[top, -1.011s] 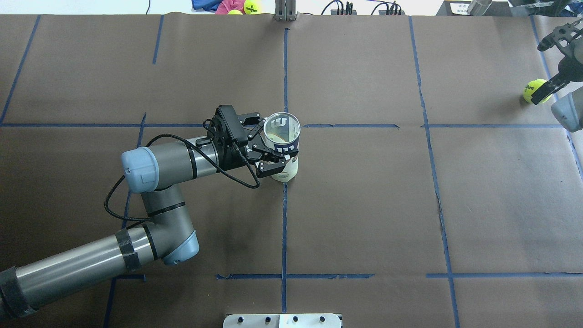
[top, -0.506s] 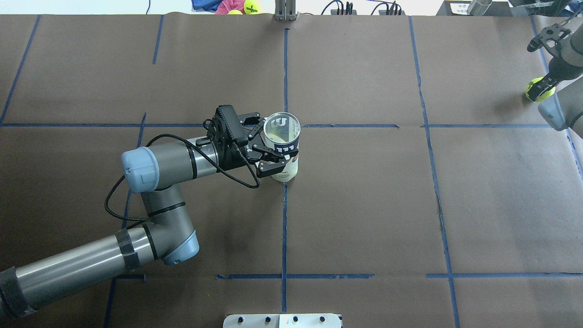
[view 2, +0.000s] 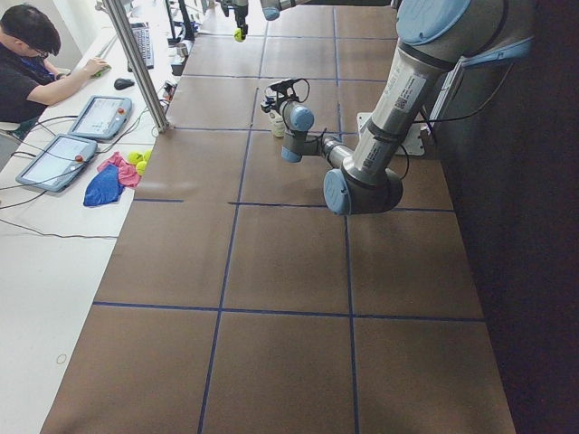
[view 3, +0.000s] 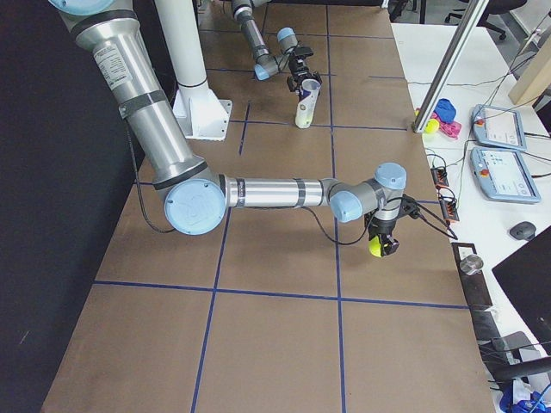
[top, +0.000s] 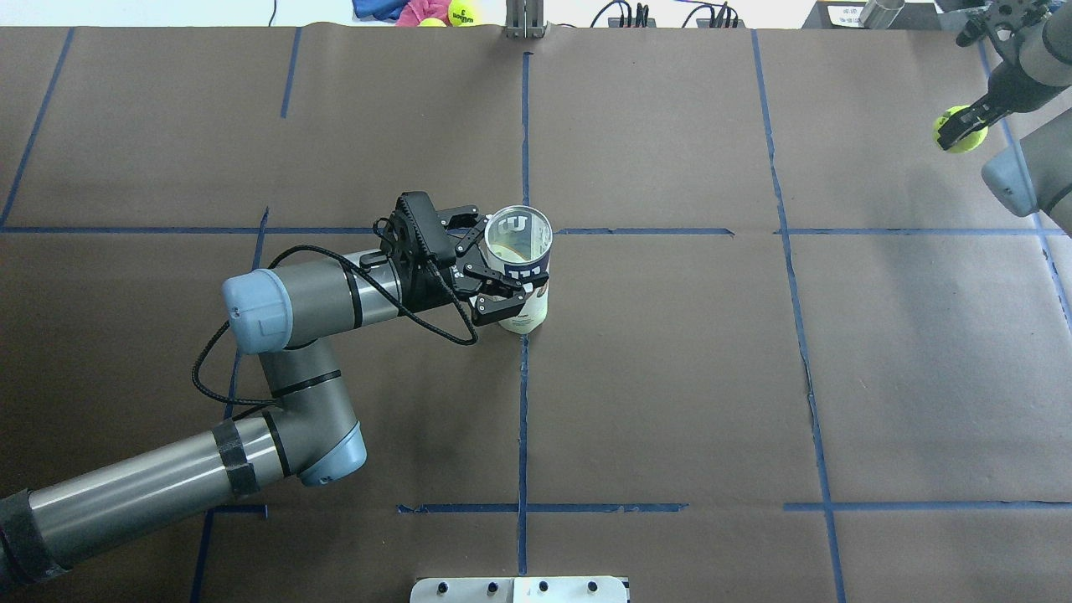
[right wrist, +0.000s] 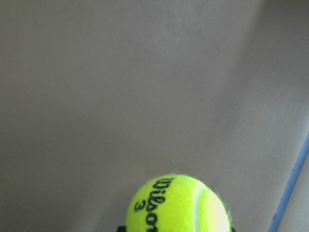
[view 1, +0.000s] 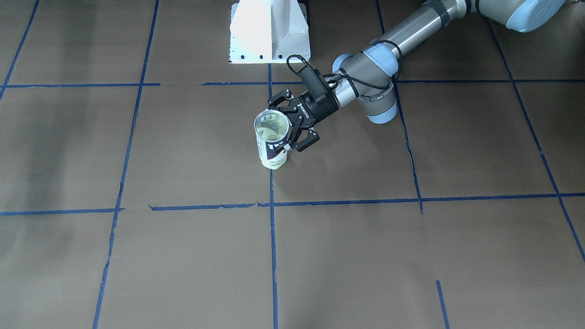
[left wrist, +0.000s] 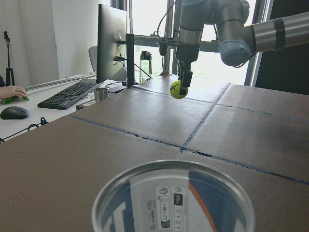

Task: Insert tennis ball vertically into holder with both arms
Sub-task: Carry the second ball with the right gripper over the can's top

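Gripping the holder [top: 530, 295]: the left gripper [top: 492, 270] comes in level from the side, its fingers spread wide and pressed against opposite sides of the can at the navy label band.
Holder: a clear Wilson tennis-ball can, upright with its mouth open, standing on a blue tape line [top: 523, 419] near the middle of the table [top: 670, 377].
Left arm [top: 293, 310]: low over the brown paper, elbow bent, a black cable looping off the wrist.
Right gripper [top: 956, 128]: pointing down near the table's far right corner in the overhead view, fingers clamped on the tennis ball [top: 963, 141].
Tennis ball: between those fingertips, well apart from the holder. The left wrist view shows it hanging clear of the paper. The right wrist view shows "Wilson 3" printed on it.
Right arm [view 3: 267, 191]: stretched out long over the table in the right side view.
Pedestal base [view 1: 269, 32]: white, at the robot's edge of the table.
Far edge: a spare yellow-green ball [top: 461, 12] and coloured cloths [view 2: 102, 185] lie off the paper.
Operator [view 2: 23, 54]: seated at the desk beside the table.
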